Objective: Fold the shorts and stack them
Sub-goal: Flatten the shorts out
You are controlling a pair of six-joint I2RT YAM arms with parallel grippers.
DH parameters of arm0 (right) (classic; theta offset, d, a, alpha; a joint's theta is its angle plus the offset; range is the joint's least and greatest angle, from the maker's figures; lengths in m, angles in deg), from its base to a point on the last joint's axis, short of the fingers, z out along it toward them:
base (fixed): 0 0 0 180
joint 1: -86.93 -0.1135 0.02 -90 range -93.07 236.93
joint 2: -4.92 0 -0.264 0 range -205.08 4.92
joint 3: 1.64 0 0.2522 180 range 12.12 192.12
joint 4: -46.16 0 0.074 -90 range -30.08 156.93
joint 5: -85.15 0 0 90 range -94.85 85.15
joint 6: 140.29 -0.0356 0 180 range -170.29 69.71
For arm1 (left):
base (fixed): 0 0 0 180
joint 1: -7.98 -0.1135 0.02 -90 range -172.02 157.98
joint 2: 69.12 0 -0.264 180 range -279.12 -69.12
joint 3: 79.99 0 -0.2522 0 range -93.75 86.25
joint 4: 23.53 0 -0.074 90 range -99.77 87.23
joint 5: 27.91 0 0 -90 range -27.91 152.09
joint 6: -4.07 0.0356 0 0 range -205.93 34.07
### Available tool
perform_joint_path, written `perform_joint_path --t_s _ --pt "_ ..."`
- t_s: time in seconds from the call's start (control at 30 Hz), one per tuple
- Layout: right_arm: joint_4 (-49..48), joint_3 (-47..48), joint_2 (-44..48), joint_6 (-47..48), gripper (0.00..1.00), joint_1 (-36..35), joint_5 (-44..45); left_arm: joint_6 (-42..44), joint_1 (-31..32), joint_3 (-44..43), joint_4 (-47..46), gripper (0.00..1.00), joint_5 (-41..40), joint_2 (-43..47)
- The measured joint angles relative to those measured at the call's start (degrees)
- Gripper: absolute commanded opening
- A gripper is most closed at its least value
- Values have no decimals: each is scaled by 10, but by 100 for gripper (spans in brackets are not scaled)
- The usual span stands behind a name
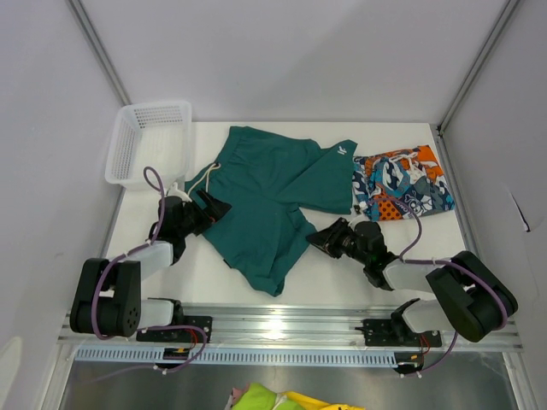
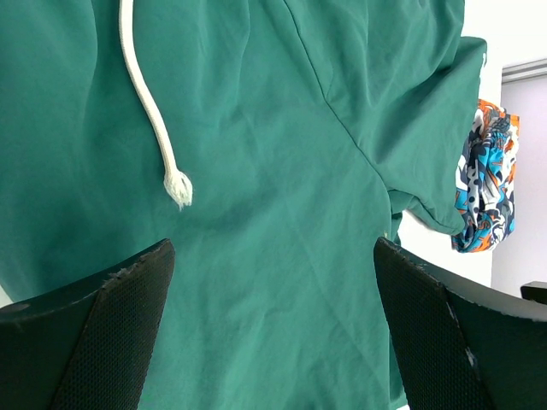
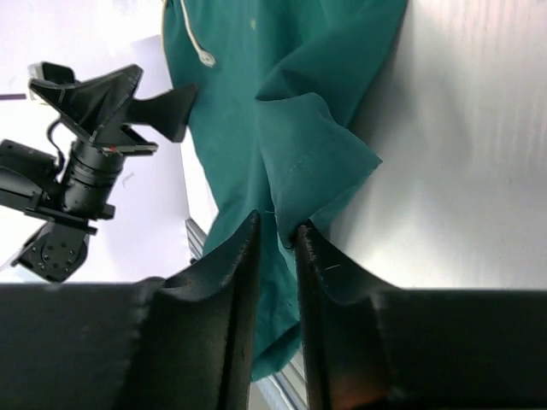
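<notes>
Unreadable white logo [image 1: 342,150] on green shorts [image 1: 265,201]

White plastic mesh basket [image 1: 126,147] sits upper left of the frame, on the back left corner of the white table [image 1: 342,278]. A silver metal rail [image 1: 291,325] runs across the bottom, and a bit of yellow-green cloth [image 1: 278,399] pokes in below it.

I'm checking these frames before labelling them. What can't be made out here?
Top view: the patterned shorts, left edge covered by the green shorts.
Top view: the white logo on the green shorts, too small to read.
Top view: a yellow-green cloth, cut off by the bottom edge.
Top view: the green shorts' part under the left gripper, hidden by it.
Left wrist view: the patterned shorts, only a sliver beside the green leg.
</notes>
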Motion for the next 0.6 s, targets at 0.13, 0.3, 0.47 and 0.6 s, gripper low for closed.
perform_joint_path --t_s 0.13,0.3,0.47,0.6 --pt "-11 1 -1 3 39 0 16 0 0 0 0 99 1 0" --pt "-27 7 -25 2 47 0 27 0 -1 0 -1 99 1 0" --pt "-73 8 -71 -7 3 0 36 0 -2 0 -1 99 4 -2" --pt "-62 17 -73 -8 0 1 37 0 -5 0 -1 99 8 -4"
